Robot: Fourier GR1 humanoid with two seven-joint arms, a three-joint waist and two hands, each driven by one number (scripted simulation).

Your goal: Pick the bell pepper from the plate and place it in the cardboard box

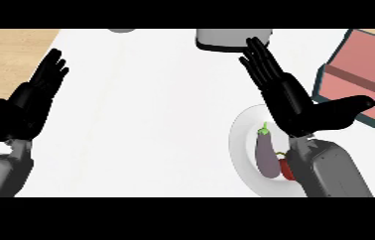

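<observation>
A white plate lies at the lower right of the white counter. On it rests a purple eggplant with a green stem. Beside it a small red bell pepper peeks out, mostly hidden under my right forearm. My right hand hovers open above the plate's far side, fingers straight and pointing up-left, thumb out to the right. The box, pinkish inside with a dark teal rim, sits at the right edge, cut off by the view. My left hand rests open at the left edge, fingers up.
A grey object stands at the top centre, just beyond my right fingertips. Another small grey object shows at the top edge. A wooden surface borders the counter at the upper left.
</observation>
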